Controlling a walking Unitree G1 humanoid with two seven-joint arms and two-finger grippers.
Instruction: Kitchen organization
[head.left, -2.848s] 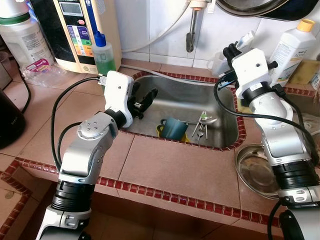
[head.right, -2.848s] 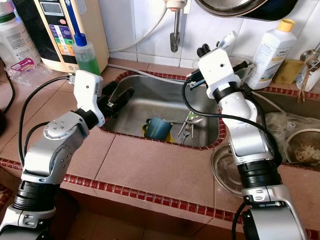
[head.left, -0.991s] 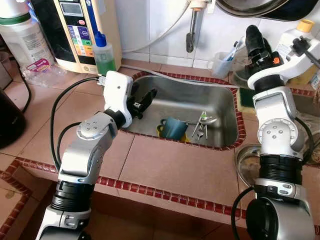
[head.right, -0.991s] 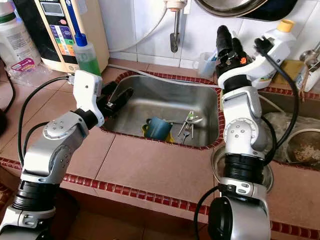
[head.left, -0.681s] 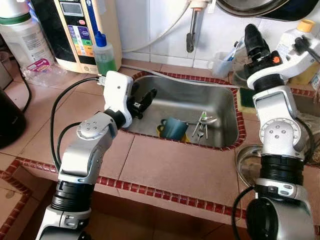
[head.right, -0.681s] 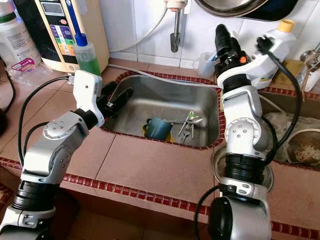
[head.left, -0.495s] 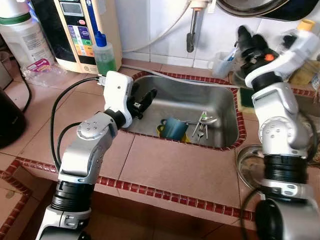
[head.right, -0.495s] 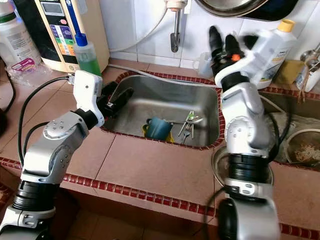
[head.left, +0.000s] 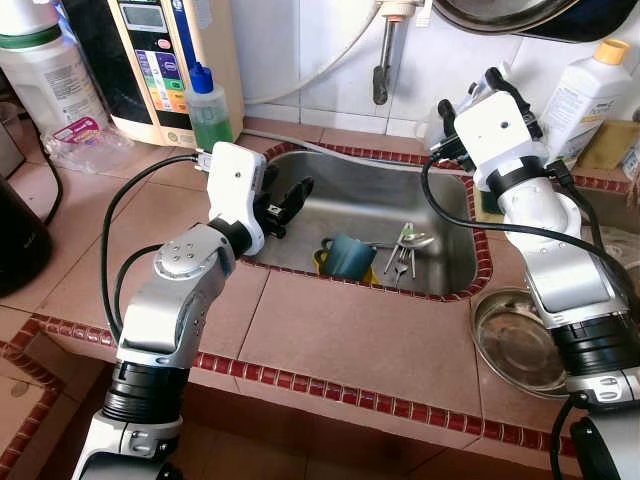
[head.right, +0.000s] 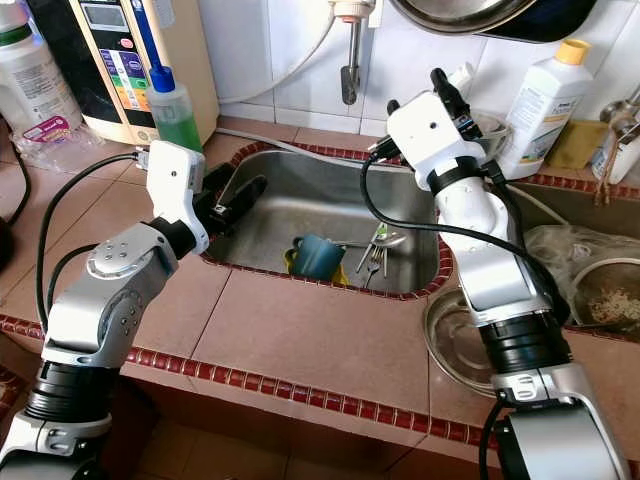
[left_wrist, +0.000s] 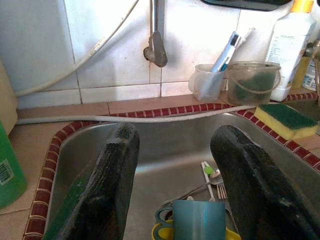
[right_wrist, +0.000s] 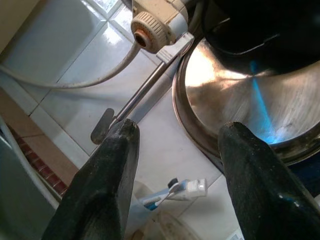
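Below left gripper (left_wrist: 172, 192), jaws apart, lies teal cup (left_wrist: 198, 227).

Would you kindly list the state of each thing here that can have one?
Left hand: open, empty, over the sink's left edge.
Right hand: open, empty, raised toward the tiled wall.
Blue cup: on its side in the sink.
Green bottle: upright, capped.
White bottle: upright, capped.

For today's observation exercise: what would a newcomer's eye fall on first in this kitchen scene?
First, the steel sink set in the tiled counter, with a blue cup and some cutlery in it. The left gripper hangs open over the sink's left edge. The right gripper points, open, up at the wall tap.
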